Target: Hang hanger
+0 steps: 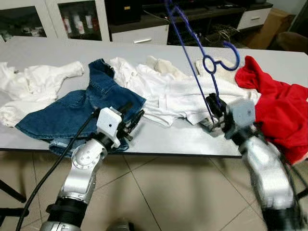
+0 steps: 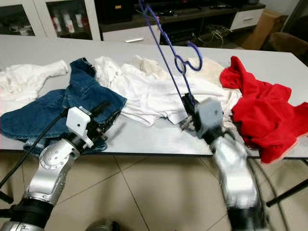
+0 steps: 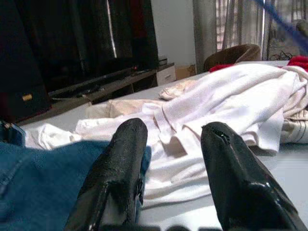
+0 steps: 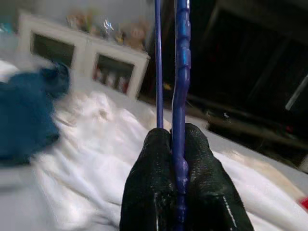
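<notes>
Right wrist view, right fingers (image 4: 179, 168) clamped on blue hanger (image 4: 181, 72), left fingers (image 3: 120, 163) apart.

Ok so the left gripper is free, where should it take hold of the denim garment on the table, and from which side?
Probably the near edge of the denim garment, which lies beside the table's front edge just ahead of the open left gripper. Come in low from the robot's side, level with the tabletop. The right gripper is shut on the blue hanger.

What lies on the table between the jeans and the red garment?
White clothes, heaped between jeans and red garment, in both eye views.
</notes>
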Tool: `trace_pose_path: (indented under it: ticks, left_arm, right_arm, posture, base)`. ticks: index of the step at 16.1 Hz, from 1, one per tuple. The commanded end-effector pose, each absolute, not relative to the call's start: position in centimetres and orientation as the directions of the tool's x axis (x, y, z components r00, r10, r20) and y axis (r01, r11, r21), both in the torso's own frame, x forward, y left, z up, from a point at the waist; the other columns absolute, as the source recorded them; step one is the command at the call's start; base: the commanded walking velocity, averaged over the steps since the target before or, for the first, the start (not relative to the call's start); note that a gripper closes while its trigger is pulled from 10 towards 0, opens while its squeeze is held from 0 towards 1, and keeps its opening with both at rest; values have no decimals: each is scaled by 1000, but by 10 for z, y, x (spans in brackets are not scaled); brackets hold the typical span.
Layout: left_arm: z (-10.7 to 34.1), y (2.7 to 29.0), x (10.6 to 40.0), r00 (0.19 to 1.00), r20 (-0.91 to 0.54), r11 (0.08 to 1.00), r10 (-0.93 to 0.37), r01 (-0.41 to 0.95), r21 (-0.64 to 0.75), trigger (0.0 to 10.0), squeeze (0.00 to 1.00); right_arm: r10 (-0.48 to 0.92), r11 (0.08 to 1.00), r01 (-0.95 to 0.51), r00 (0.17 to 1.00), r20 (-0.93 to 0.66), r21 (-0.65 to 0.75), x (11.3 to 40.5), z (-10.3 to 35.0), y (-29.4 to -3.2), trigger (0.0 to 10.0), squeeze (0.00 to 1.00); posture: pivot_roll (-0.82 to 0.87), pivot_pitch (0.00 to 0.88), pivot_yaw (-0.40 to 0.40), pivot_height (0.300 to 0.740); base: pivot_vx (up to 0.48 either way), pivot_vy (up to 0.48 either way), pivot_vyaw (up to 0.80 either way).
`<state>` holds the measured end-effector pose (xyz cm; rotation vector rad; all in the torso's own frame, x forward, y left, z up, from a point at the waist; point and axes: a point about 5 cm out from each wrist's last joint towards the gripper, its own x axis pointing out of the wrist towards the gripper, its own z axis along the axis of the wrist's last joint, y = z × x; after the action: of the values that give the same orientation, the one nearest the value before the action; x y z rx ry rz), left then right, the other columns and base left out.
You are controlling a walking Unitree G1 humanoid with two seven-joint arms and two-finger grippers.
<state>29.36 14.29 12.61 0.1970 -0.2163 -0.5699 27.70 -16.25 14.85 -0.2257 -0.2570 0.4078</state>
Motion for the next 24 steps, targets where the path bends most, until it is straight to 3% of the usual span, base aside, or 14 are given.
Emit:
trace_pose_path:
  ticks: [1, 6, 11, 24]
  left_arm:
    - [136, 134, 295, 793, 171, 803, -585, 535, 265, 10000, 0]
    - [132, 122, 284, 794, 187, 813, -578, 539, 222, 10000, 0]
    - [129, 130, 272, 817, 175, 824, -550, 498, 269, 10000, 0]
    - [129, 126, 269, 835, 177, 842, -521, 468, 268, 10000, 0]
  right_arm:
    - [429, 889, -362, 873, 234, -279, 268, 150, -152, 10000, 0]
    - [357, 923, -296, 899, 254, -248, 249, 141, -143, 10000, 0]
    - [314, 926, -235, 914, 256, -296, 238, 142, -158, 10000, 0]
    - [293, 940, -225, 918, 267, -258, 251, 142, -149, 10000, 0]
  posture:
    - [83, 0, 0, 740]
    - [65, 0, 8, 740]
    - [67, 0, 10, 740]
    - [83, 0, 16, 740]
  base:
    - [0, 0, 0]
    - [0, 0, 0]
    - [0, 0, 0]
    - [0, 0, 0]
